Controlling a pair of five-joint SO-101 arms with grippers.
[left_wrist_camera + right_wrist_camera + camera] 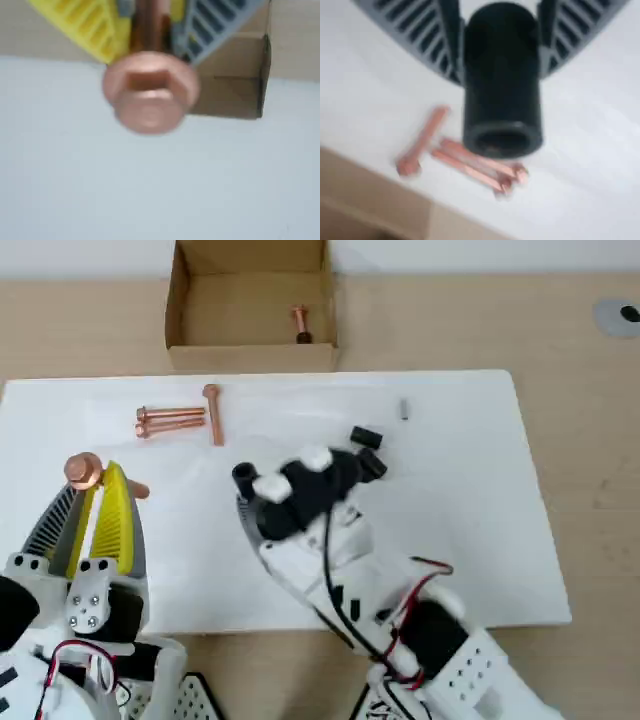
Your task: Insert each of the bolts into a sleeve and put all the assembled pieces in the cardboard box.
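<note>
The left hand (150,35) pinches a copper bolt (150,92) by its shank, head outward, above the white sheet (470,500) on the worktop (600,440). The right hand (501,60) is clamped on a black sleeve (502,115). Three loose bolts (175,418) lie on the sheet near the cardboard box (250,355), which holds one assembled piece (301,325).

**Left arm** (85,615): white body with red and black wiring, at the near left in the high view, pointing away.
**Left claw** (95,480): one yellow finger (120,520) and one grey finger (55,520), closed on a copper bolt (84,470).
**Right arm** (440,635): white links and black wrist, angled up and to the left.
**Right claw** (250,485): dark ribbed fingers, clamped on a black sleeve (244,475).
</note>
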